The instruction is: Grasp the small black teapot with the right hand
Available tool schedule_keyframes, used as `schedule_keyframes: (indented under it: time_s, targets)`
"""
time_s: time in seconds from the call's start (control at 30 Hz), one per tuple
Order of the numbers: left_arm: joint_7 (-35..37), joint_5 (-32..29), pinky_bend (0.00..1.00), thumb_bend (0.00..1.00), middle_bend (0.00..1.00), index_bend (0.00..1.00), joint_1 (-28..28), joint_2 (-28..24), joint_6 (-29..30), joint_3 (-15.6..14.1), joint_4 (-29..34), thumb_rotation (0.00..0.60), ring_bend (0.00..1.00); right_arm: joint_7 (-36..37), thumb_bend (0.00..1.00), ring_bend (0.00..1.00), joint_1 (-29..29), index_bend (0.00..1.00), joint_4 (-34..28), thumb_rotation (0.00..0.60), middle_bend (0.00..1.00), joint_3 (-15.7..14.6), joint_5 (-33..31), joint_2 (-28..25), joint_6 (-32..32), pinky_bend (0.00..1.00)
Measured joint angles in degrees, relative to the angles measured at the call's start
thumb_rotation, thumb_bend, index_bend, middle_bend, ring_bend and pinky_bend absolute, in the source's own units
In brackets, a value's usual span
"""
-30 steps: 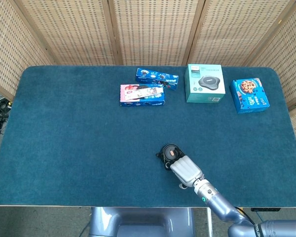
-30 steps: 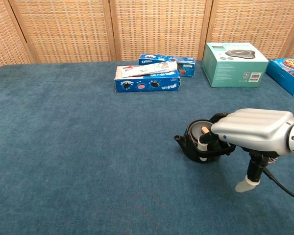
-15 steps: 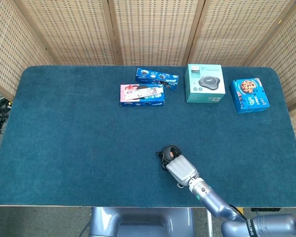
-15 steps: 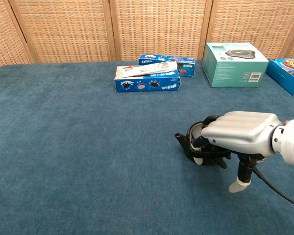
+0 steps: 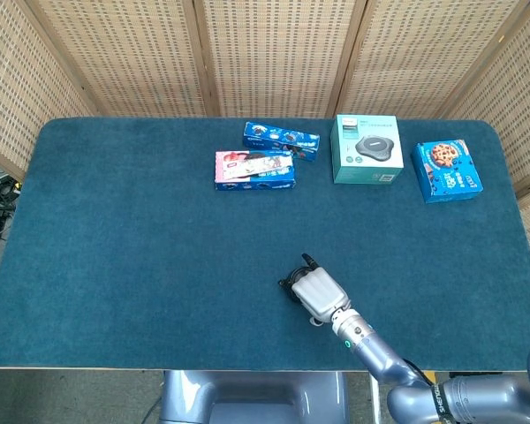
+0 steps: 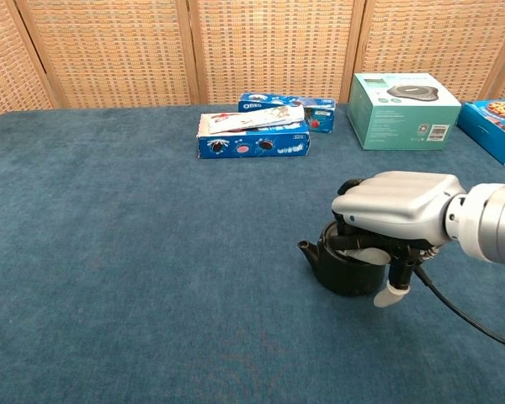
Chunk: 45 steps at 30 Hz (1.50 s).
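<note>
teapot [image 6: 341,269] top/lid hidden under right hand [image 6: 396,209] | fingers mostly hidden beneath palm, grip unclear | head view: pot nearly all covered | cookie box [image 6: 495,126] cut by right edge

We see open blue cloth [image 6: 109,252] left and near; four boxes line the far side: two cookie boxes [image 6: 254,135], a teal box [image 6: 402,99], a blue box [image 6: 498,128].
</note>
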<state>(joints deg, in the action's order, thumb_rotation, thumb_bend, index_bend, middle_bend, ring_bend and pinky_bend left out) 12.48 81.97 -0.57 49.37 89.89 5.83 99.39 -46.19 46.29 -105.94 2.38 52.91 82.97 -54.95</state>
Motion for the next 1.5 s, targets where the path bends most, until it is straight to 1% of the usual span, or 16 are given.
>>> schedule_keyframes:
  time_s: [0.07, 0.27, 0.43, 0.6, 0.7, 0.73, 0.8, 0.87, 0.97, 1.03, 1.07, 1.13, 1.43, 1.5]
  targets:
    - [0.2, -0.1, 0.0, 0.0, 0.0, 0.0, 0.0, 0.0, 0.1, 0.0, -0.1, 0.6, 0.0, 0.5, 0.0, 0.75, 0.3, 1.0, 0.1, 0.6, 0.92, 0.2, -0.4, 0.0, 0.0, 0.0]
    - [0.4, -0.1, 0.0, 0.0, 0.0, 0.0, 0.1, -0.1, 0.0, 0.1, -0.2, 0.6, 0.0, 2.9, 0.0, 0.85, 0.8, 1.0, 0.5, 0.599, 0.99, 1.1, -1.5, 0.0, 0.6, 0.0]
    - [0.7, -0.2, 0.0, 0.0, 0.0, 0.0, 0.1, -0.1, 0.0, 0.1, -0.3, 0.6, 0.0, 6.2, 0.0, 0.92, 1.2, 1.0, 0.6, 0.59, 1.0, 2.3, -2.2, -0.4, 1.5, 0.0]
    - [0.9, -0.2, 0.0, 0.0, 0.0, 0.0, 0.1, -0.1, 0.1, 0.1, -0.4, 0.6, 0.0, 9.3, 0.0, 0.95, 2.1, 1.0, 0.0, 0.576, 1.0, 3.3, -3.2, -2.2, 3.6, 0.0]
    - [1.1, -0.3, 0.0, 0.0, 0.0, 0.0, 0.2, -0.2, 0.1, 0.2, -0.4, 0.6, 0.0, 9.6, 0.0, 0.96, 2.6, 1.0, -0.4, 0.568, 1.0, 3.4, -4.6, -3.0, 3.9, 0.0]
    - [1.1, -0.3, 0.0, 0.0, 0.0, 0.0, 0.2, -0.2, 0.1, 0.2, -0.4, 0.6, 0.0, 9.4, 0.0, 0.96, 2.7, 1.0, -0.6, 0.554, 1.0, 3.4, -5.2, -3.2, 3.8, 0.0]
    - [1.2, -0.3, 0.0, 0.0, 0.0, 0.0, 0.2, -0.2, 0.1, 0.2, -0.5, 0.6, 0.0, 8.5, 0.0, 0.96, 3.2, 1.0, -1.2, 0.479, 1.0, 3.4, -7.0, -3.6, 3.2, 0.0]
    - [1.2, -0.3, 0.0, 0.0, 0.0, 0.0, 0.2, -0.1, 0.1, 0.2, -0.5, 0.6, 0.0, 7.0, 0.0, 0.96, 3.8, 1.0, -2.2, 0.332, 1.0, 3.4, -9.0, -3.9, 2.0, 0.0]
    - [1.1, -0.2, 0.0, 0.0, 0.0, 0.0, 0.2, -0.1, 0.1, 0.1, -0.5, 0.6, 0.0, 5.3, 0.0, 0.96, 4.6, 1.0, -4.1, 0.206, 1.0, 3.4, -12.0, -4.4, -0.3, 0.0]
    - [1.0, -0.2, 0.0, 0.0, 0.0, 0.0, 0.2, -0.1, 0.0, 0.1, -0.5, 0.6, 0.0, 4.7, 0.0, 0.96, 4.9, 1.0, -5.2, 0.169, 1.0, 3.5, -13.2, -4.5, -1.9, 0.0]
    - [1.0, -0.2, 0.0, 0.0, 0.0, 0.0, 0.2, -0.1, 0.0, 0.1, -0.4, 0.6, 0.0, 4.3, 0.0, 0.96, 5.1, 1.0, -5.8, 0.158, 1.0, 3.6, -13.8, -4.5, -2.9, 0.0]
    - [0.9, -0.2, 0.0, 0.0, 0.0, 0.0, 0.2, -0.1, 0.0, 0.1, -0.4, 0.6, 0.0, 3.6, 0.0, 0.96, 5.3, 1.0, -6.6, 0.158, 1.0, 3.6, -14.4, -4.5, -4.5, 0.0]
    - [1.1, -0.3, 0.0, 0.0, 0.0, 0.0, 0.2, -0.1, 0.1, 0.2, -0.4, 0.6, 0.0, 1.4, 0.0, 0.98, 6.0, 1.0, -8.9, 0.177, 1.0, 4.2, -18.7, -2.7, -10.8, 0.0]
    - [1.0, -0.3, 0.0, 0.0, 0.0, 0.0, 0.2, -0.1, 0.1, 0.2, -0.4, 0.6, 0.0, 1.2, 0.01, 0.98, 6.1, 1.0, -9.4, 0.19, 1.0, 4.5, -19.7, -2.2, -11.8, 0.0]
